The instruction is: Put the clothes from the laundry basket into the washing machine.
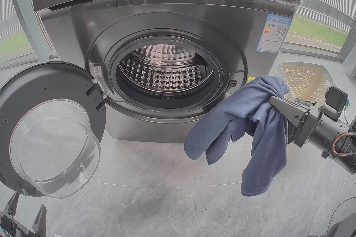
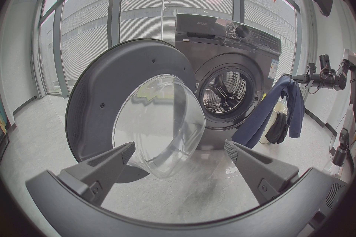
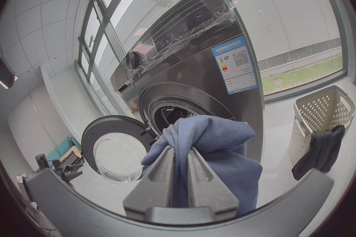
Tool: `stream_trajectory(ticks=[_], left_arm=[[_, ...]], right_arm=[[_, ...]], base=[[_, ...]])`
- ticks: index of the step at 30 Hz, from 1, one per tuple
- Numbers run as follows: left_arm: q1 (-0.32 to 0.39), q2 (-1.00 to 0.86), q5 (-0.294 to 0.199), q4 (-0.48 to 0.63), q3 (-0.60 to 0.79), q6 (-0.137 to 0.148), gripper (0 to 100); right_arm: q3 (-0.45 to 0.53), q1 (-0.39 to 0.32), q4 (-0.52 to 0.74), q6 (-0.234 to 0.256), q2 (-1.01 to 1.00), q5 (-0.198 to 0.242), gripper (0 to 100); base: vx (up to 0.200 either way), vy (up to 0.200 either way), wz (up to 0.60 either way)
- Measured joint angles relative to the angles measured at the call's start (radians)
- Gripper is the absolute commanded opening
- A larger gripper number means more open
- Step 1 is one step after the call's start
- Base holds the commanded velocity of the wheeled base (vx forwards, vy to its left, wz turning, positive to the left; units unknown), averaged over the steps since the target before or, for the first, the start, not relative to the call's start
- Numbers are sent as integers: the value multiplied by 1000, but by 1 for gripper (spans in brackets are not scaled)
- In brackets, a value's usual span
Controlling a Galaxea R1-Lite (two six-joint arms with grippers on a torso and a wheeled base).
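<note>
The right arm is held level, its right gripper (image 1: 273, 99) pinching a blue fabric garment (image 1: 237, 119) that hangs just beside the open drum of the grey front-loading washing machine (image 1: 167, 15). The left gripper (image 2: 178, 147) sits low, jaws spread, facing the round door (image 2: 111, 78). A cream perforated laundry basket (image 3: 322, 108) stands on the grey tiled floor (image 1: 148, 182) by tall windows (image 2: 92, 26).

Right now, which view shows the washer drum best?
Head view: the drum faces the camera, large and unblocked. Left wrist view shows it farther off, at an angle. Right wrist view catches a sliver behind the blue garment in the right claw.
</note>
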Motion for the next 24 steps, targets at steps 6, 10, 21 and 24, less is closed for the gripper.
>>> stream_trajectory(ticks=[6, 10, 21, 24], left_arm=[[0, 0, 0, 0, 0, 0, 100], [0, 0, 0, 0, 0, 0, 100], [0, 0, 0, 0, 0, 0, 100], [0, 0, 0, 0, 0, 0, 100]], right_arm=[[8, 0, 0, -1, 1, 0, 0], [9, 0, 0, -1, 2, 1, 0], [9, 0, 0, -1, 1, 1, 0], [9, 0, 0, -2, 1, 1, 0]], base=[[0, 133, 0], [0, 100, 0], [-73, 0, 0], [-200, 0, 0]])
